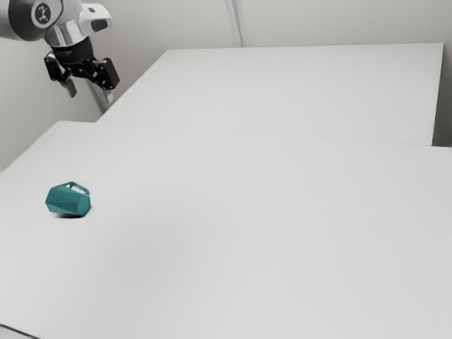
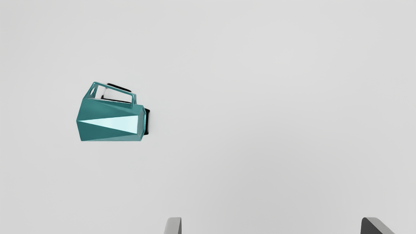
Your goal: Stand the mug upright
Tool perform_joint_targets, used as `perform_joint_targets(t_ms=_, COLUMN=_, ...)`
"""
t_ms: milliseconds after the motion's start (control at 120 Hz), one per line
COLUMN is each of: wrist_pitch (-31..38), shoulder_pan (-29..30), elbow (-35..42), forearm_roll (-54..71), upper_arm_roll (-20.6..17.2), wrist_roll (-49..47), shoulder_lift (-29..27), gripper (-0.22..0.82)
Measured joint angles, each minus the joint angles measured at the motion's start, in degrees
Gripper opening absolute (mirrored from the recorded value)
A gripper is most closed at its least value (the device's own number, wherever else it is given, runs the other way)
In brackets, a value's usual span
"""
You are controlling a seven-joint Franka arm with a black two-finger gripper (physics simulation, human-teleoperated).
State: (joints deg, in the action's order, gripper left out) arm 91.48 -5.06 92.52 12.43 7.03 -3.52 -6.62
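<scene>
White tabletop [image 1: 247, 233], near one: bears teal mug [image 1: 68, 200], faceted body, toward ext. view's left. Mug lies on its side, not upright; narrower end, prob. the base, faces ext. view's right, wider end the other way. Handle [image 2: 115, 89] juts out sideways, on the side away from the fingers [image 2: 174, 226]. Dark shadow beneath.

Gripper [image 1: 90, 92]: black, up in the air beyond mug & well clear of it; open, tips wide apart, nothing betw. them.

Step in hand (judged): approach to mug, w/ grasp still to be had. Task's end state not met as things lie.

Next move (judged): carry open hand over mug, turn to suit, lower so fingers straddle the body, close, lift a bit, tip approx. a quarter turn so the base faces down, set on tabletop, let go. N.B. slanted facets may slip or roll under a poor grip; handle could foul a finger. Check which end is the base before tipping.

Qty., near to far:
- Dark line [image 1: 20, 331], near corner, ext. view's left: 1, purpose n/k.
- Near tabletop: 1.
- Mug: 1, w/ 1 handle.
- Gripper: 1, w/ 2 fingers.
- Arm [image 1: 53, 18], white & grey: 1.
- Far tabletop [image 1: 282, 92], white: 1.
- Upright strip [image 1: 236, 21] on back wall [image 1: 339, 21], centre: 1, poss. cable or trim.
</scene>
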Motion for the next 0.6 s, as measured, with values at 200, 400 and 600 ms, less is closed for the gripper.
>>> perform_joint_targets(t_ms=200, wrist_pitch=0.59, shoulder_pan=0.05, elbow=0.89, forearm_roll=-0.23, upper_arm_roll=-0.07, wrist_roll=0.54, shoulder_lift=-0.19, gripper=0.60)
perform_joint_targets(t_ms=400, wrist_pitch=1.36, shoulder_pan=1.92, elbow=2.34, forearm_roll=-0.67, upper_arm_roll=0.66, wrist_roll=0.95, shoulder_lift=-1.32, gripper=0.60)
perform_joint_targets(t_ms=600, wrist_pitch=0.40, shoulder_pan=18.02, elbow=6.28, forearm_roll=-10.67, upper_arm_roll=0.64, wrist_roll=1.58, shoulder_lift=-1.69, gripper=0.60)
